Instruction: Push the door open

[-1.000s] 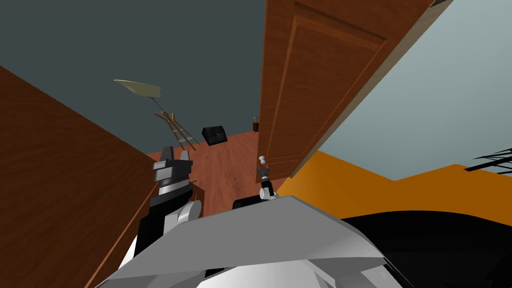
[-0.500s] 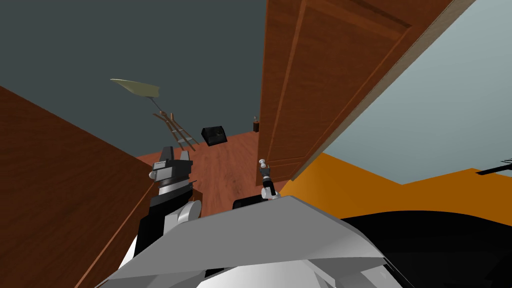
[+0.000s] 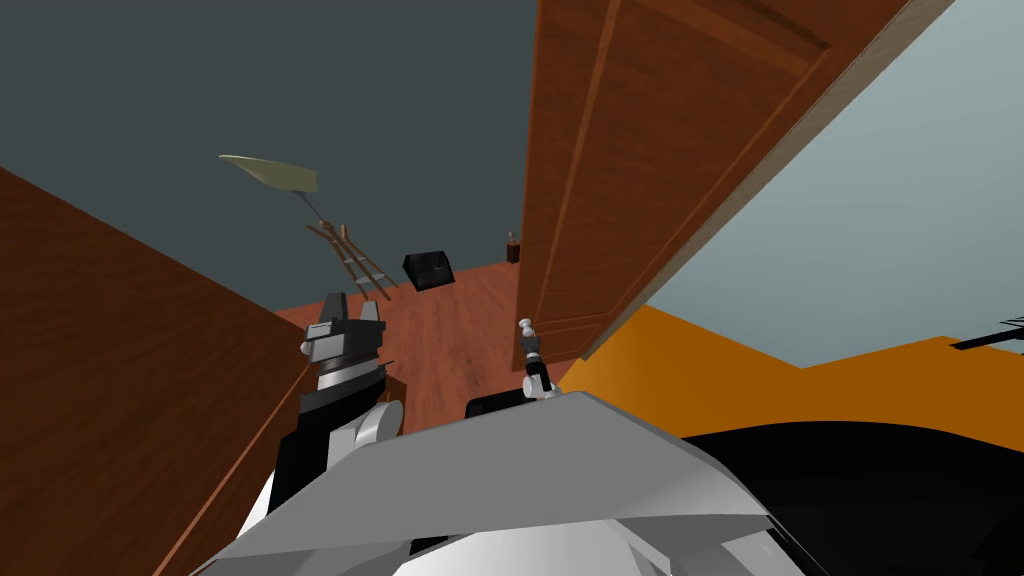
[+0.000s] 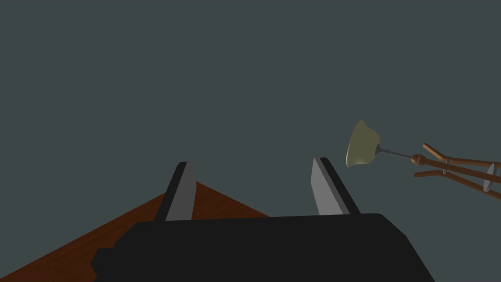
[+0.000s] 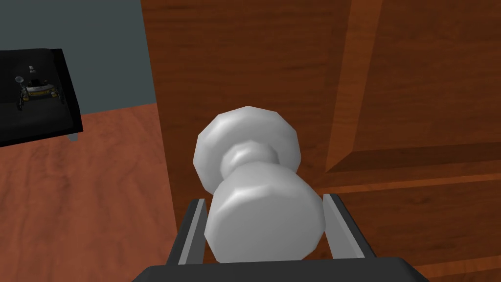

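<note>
The right gripper [image 5: 264, 198] is clamped on the pale grey round door knob [image 5: 266, 225]. The brown panelled wooden door [image 5: 391, 98] lies at its 12 o'clock. The left gripper [image 4: 251, 161] has its fingers apart, farther off.

The door [image 3: 620, 170] stands ahead on my right, swung ajar; its knob [image 5: 259, 215] sits between the fingers of my right gripper [image 5: 264, 200], touching both; my left gripper [image 3: 348, 312] hangs well to its left, fingers apart, beside a panel [image 3: 120, 350]; beyond, on the floor [image 3: 450, 340], a lamp [image 3: 270, 172] tops a stand [image 3: 350, 255]; a box [image 3: 429, 270] lies between stand and door edge.
</note>
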Controlling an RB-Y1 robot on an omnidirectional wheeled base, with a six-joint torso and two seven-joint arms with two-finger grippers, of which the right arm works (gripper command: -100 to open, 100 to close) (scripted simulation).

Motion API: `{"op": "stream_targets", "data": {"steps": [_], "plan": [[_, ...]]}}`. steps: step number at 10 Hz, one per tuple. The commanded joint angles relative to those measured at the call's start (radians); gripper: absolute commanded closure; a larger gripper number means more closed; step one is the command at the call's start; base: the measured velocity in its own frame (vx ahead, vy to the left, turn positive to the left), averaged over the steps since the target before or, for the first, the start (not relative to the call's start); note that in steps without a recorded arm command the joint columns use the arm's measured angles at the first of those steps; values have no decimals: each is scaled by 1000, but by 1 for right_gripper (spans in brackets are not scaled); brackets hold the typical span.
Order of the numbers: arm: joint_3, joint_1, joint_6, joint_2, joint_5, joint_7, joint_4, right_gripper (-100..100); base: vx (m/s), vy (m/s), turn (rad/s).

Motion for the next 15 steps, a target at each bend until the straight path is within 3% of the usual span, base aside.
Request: {"op": "stream_targets", "data": {"steps": [1,8,10,15], "plan": [[-1,-2,-4,0,0,0,-2,100,-5,-2,1],[-56,-8,-11,-32,-33,11,9,100,198,34,-23],[-56,-8,-11,-32,-33,11,9,100,115,31,-7],[-106,-16,-20,-40,-63,20,16,100,143,33,-41]]}}
